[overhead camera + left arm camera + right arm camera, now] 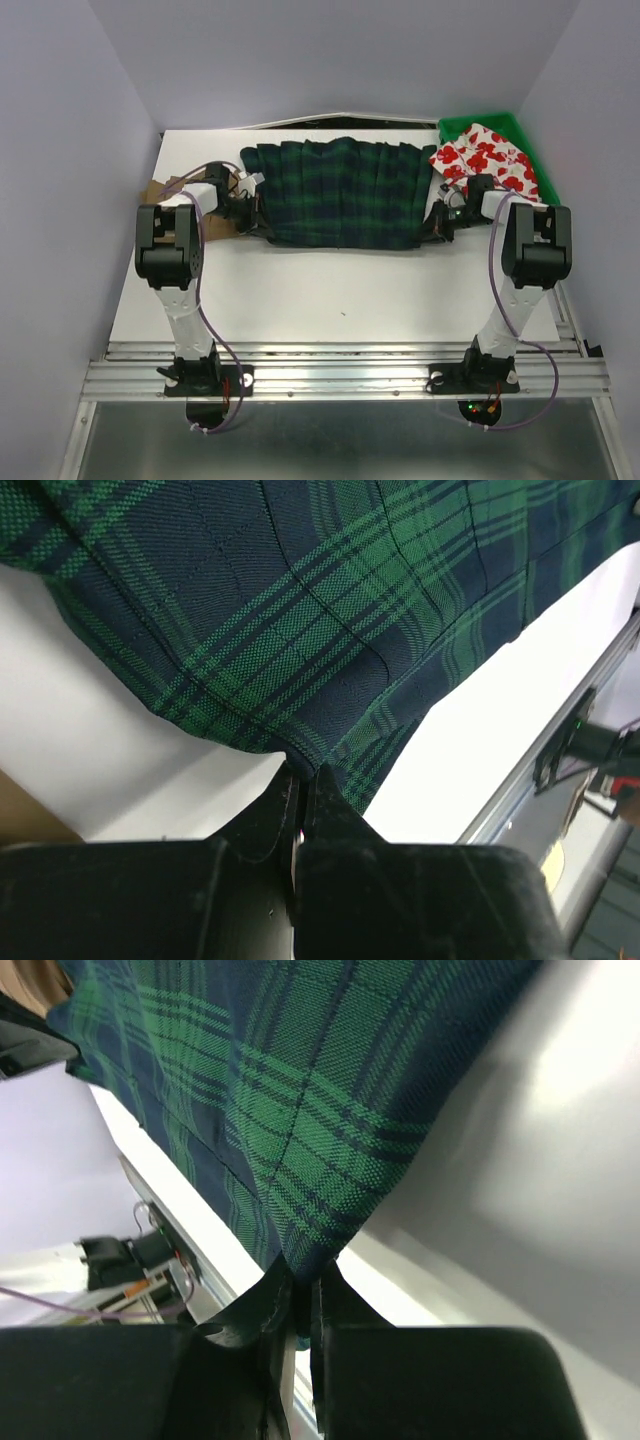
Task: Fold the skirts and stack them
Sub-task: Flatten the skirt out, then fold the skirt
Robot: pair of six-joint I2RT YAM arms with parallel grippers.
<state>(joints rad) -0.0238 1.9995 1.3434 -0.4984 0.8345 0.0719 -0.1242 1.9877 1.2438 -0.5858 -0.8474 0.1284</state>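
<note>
The dark green-navy plaid pleated skirt (340,192) lies spread across the back middle of the white table. My left gripper (262,218) is shut on its near left corner; in the left wrist view the plaid cloth (300,640) runs into the pinched fingertips (302,772). My right gripper (432,222) is shut on its near right corner, the cloth (300,1090) caught between the fingertips (300,1278). The white skirt with red flowers (485,160) lies in the bin at the back right. A tan-brown piece (175,200) shows behind the left arm.
The green plastic bin (490,128) stands at the back right corner. Grey walls close in the table on three sides. The white table (330,290) stretches toward the metal rail (340,375) at the near edge.
</note>
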